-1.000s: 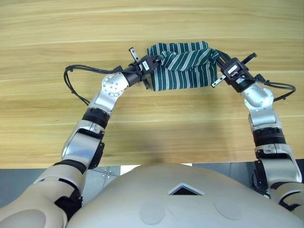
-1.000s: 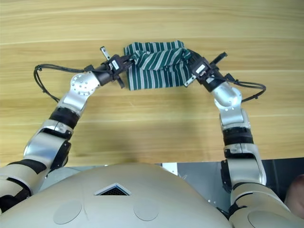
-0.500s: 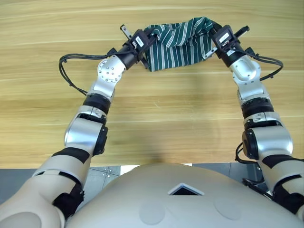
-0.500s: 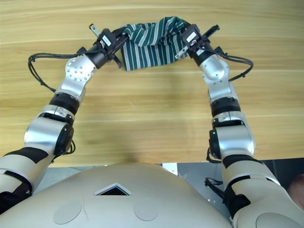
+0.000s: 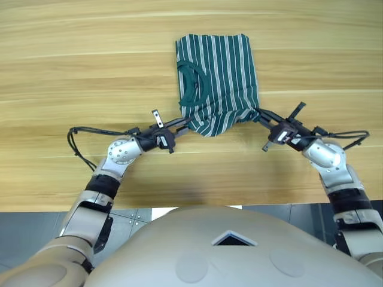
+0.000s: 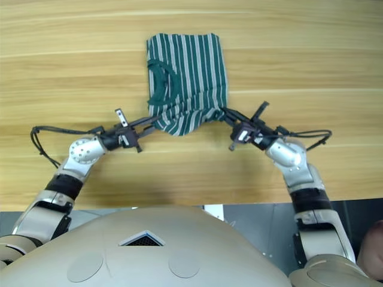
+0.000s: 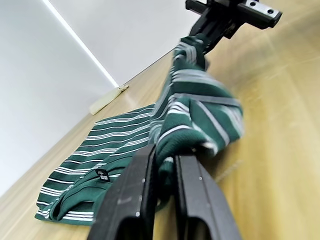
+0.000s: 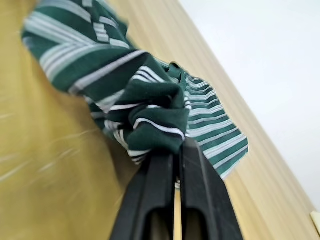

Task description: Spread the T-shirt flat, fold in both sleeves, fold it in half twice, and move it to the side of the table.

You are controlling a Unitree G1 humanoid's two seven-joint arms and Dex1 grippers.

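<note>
Wood-grain table [image 5: 72,66], pale wall behind in the wrist views. The T-shirt [image 5: 218,66], green w/ white stripes, lies out from us near the table's middle. Its far part is flat on the wood, the collar shows toward the cloth's left edge, and the near edge is bunched and lifted off the surface. We hold that near edge at both ends. The left gripper [image 5: 186,122] is pinched narrow on the near-left corner. The right gripper [image 5: 258,112] is clamped on a wad of fabric at the near-right corner. The cloth sags btw. the two. The left wrist view shows the fingers [image 7: 131,195] squeezed on striped fabric; same on the right. Step in hand, as we judge it: one of the half-folds, tho we can't tell how many layers are already stacked, since the far part reads as one flat panel. To do it well, keep both grippers level w/ even tension and no twist. Carry the near edge over to meet the far edge w/ corners aligned, lower it, then let go both sides together. The bunched grips may leave wrinkles.
</note>
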